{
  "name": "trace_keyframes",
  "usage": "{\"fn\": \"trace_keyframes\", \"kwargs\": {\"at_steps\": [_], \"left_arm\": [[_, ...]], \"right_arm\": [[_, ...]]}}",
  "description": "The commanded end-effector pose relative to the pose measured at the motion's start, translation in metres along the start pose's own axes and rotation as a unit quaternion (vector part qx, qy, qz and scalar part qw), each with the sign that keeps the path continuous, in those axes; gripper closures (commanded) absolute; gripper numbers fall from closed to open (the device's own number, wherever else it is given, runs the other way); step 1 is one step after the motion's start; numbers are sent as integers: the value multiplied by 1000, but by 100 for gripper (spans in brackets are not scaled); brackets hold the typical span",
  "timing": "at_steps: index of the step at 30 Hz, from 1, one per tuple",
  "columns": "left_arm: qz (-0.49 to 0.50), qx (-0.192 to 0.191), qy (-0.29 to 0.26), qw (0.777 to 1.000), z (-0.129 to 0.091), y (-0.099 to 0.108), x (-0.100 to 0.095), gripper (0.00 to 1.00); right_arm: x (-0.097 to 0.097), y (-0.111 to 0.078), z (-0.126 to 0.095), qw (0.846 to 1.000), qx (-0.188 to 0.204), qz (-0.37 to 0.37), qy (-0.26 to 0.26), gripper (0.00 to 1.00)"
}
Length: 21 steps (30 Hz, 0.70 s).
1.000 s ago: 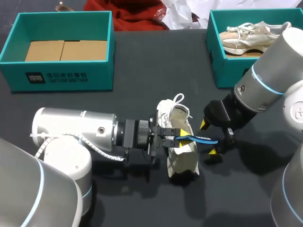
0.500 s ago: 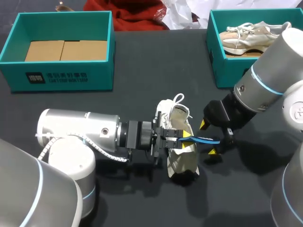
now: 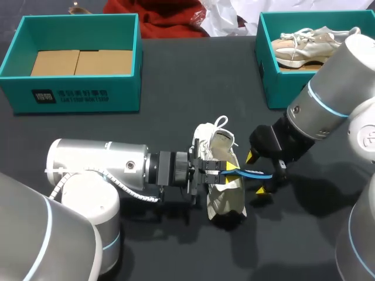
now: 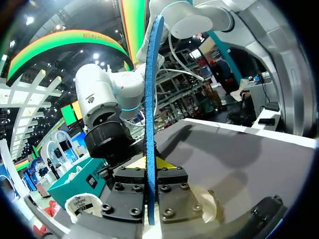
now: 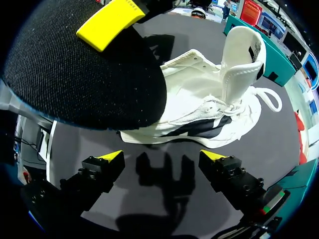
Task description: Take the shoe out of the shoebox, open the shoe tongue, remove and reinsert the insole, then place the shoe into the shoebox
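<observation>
At the middle of the black worktop [image 3: 176,88] the white lace-up shoe [image 3: 225,196] stands on its sole, tongue raised. Our left jaws are clamped on a thin blue insole [image 3: 251,172], held on edge just over the shoe. Our right jaws stand apart, touching nothing, near the insole's free end. Two teal shoeboxes [image 3: 120,96] sit behind, well apart.

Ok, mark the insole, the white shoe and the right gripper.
insole [image 4: 149,124], left wrist view, its blue edge.
white shoe [image 3: 225,202], head view, its side.
right gripper [image 5: 162,156], right wrist view, midway between its fingertips.
</observation>
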<state>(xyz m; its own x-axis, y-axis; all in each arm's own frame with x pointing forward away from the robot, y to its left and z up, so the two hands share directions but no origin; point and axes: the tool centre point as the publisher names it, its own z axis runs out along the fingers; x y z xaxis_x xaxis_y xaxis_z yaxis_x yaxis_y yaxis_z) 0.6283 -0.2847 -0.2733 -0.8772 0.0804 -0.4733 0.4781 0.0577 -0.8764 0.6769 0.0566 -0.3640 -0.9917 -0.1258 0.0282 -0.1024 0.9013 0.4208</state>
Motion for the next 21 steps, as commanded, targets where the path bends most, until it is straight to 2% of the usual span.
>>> {"fn": "trace_keyframes", "kwargs": {"at_steps": [1, 5, 21], "left_arm": [[2, 2, -2, 1000, 1, 0, 2, 100], [5, 4, -2, 1000, 0, -1, 4, 100], [16, 1, -9, 1000, -13, -5, 4, 100]], "right_arm": [[4, 3, -4, 1000, 8, 19, 0, 0], [4, 4, -4, 999, 10, 43, -1, 0], [11, 16, 4, 998, 13, 63, -4, 0]]}}
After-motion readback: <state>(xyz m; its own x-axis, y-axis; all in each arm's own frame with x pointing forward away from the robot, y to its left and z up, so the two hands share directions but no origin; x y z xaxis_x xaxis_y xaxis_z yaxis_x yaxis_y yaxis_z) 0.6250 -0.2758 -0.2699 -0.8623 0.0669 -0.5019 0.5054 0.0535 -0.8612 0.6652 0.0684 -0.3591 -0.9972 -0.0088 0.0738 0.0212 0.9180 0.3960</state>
